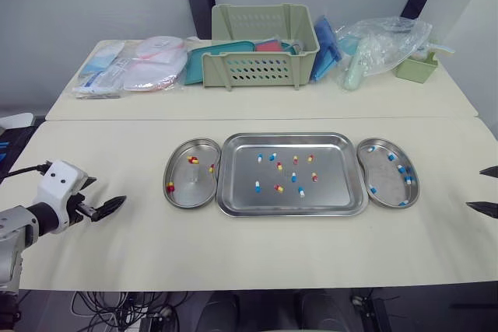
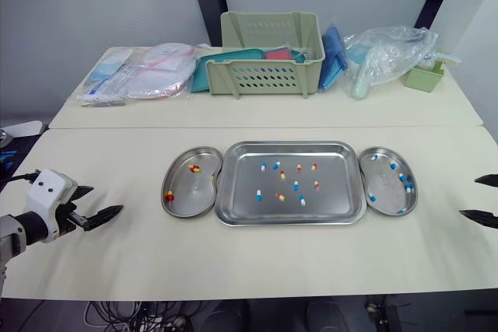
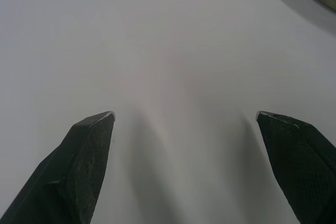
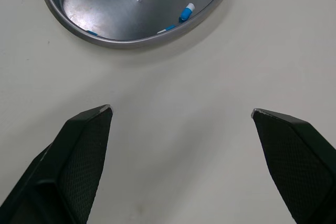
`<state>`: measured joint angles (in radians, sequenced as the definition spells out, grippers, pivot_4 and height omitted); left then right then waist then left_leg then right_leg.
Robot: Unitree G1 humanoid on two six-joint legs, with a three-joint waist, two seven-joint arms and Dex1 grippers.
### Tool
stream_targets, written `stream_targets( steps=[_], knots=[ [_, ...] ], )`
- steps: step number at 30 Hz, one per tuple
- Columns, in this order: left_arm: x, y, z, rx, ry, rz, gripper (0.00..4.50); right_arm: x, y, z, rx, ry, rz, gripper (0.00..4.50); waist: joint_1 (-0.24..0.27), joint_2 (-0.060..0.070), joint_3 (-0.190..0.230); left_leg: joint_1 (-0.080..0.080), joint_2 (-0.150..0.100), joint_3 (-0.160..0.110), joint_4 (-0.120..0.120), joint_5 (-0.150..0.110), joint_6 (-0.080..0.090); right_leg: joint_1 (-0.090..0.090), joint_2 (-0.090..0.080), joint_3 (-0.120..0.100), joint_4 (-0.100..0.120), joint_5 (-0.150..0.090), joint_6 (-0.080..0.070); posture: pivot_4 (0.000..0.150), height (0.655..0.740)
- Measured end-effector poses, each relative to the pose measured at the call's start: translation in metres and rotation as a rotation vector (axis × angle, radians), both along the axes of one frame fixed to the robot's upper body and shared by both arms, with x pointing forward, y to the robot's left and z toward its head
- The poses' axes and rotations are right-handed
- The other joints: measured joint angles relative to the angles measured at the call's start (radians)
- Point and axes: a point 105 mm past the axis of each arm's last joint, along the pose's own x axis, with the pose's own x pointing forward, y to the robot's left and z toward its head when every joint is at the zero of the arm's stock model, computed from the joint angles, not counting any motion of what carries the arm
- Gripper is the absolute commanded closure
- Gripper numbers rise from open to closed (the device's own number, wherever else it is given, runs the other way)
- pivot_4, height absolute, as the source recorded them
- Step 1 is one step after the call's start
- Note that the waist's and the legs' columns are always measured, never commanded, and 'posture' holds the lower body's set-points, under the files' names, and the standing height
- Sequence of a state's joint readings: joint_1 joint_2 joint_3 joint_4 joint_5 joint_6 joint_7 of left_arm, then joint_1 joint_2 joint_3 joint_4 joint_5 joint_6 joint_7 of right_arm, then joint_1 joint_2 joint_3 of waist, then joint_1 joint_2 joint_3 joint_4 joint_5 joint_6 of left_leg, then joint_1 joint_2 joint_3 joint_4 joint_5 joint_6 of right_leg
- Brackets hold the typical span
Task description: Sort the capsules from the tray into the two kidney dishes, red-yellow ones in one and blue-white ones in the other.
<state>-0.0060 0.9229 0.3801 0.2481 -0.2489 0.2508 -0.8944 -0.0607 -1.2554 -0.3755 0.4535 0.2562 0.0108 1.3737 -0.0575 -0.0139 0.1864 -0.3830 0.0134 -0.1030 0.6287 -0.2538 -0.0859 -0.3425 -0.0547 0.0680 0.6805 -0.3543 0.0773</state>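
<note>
Sorting is partway: red-yellow and blue-white capsules (image 1: 257,186) lie in the rectangular steel tray (image 1: 292,207) mid-bench. Your left gripper (image 1: 115,206) and right gripper (image 1: 476,188) hover wide open, empty, at opposite bench ends; next, pinch one capsule.

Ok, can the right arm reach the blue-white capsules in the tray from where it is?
Probably yes. The right claw is open, and only the low right kidney dish lies between it and the blue-white capsules in the tray.
</note>
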Motion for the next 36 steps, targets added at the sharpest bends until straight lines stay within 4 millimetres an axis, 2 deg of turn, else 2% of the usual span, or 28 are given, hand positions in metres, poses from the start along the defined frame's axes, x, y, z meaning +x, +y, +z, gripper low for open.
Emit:
stream_targets(
  steps=[6, 14, 20, 23, 33, 36],
  knots=[
    [-0.001, 0.004, 0.002, 0.015, 0.026, 0.016, 0.02, 0.001, -0.014, 0.0, 0.017, -0.019, -0.05, 0.0, 0.0, 0.0, 0.0, 0.0, 0.0, 0.0, 0.0, 0.0, 0.0, 0.0, 0.0, 0.0, 0.0, 0.0, 0.0, 0.15, 0.74],
    [-0.003, 0.001, 0.003, 0.008, 0.036, -0.023, 0.02, 0.001, -0.018, -0.005, -0.001, -0.013, -0.045, 0.0, -0.001, 0.0, 0.0, 0.0, 0.0, 0.0, 0.0, 0.0, 0.0, 0.0, 0.0, 0.0, 0.0, 0.0, 0.0, 0.15, 0.74],
    [-0.01, 0.0, -0.003, -0.014, 0.062, -0.029, 0.02, -0.001, -0.018, -0.008, 0.002, -0.001, -0.042, 0.0, -0.001, 0.0, 0.0, 0.0, 0.0, 0.0, 0.0, 0.0, 0.0, 0.0, 0.0, 0.0, 0.0, 0.0, 0.0, 0.15, 0.74],
    [-0.012, -0.002, 0.0, -0.081, 0.069, -0.035, 0.02, -0.001, -0.016, -0.008, 0.034, -0.001, -0.045, 0.0, -0.001, 0.0, 0.0, 0.0, 0.0, 0.0, 0.0, 0.0, 0.0, 0.0, 0.0, 0.0, 0.001, 0.0, 0.0, 0.15, 0.74],
    [-0.015, -0.003, -0.004, -0.087, 0.087, -0.048, 0.02, 0.004, -0.01, -0.005, 0.037, -0.024, -0.034, 0.0, -0.001, 0.0, 0.0, 0.0, 0.0, 0.0, 0.0, 0.0, 0.0, 0.0, 0.0, 0.0, 0.001, 0.0, 0.0, 0.15, 0.74],
    [-0.018, -0.009, -0.005, -0.095, 0.095, -0.075, 0.02, 0.006, -0.006, -0.004, 0.037, -0.028, -0.024, 0.0, -0.002, 0.001, 0.0, 0.0, 0.0, 0.0, 0.0, 0.0, 0.0, 0.0, 0.0, 0.0, 0.001, 0.0, 0.0, 0.15, 0.74]
  ],
)
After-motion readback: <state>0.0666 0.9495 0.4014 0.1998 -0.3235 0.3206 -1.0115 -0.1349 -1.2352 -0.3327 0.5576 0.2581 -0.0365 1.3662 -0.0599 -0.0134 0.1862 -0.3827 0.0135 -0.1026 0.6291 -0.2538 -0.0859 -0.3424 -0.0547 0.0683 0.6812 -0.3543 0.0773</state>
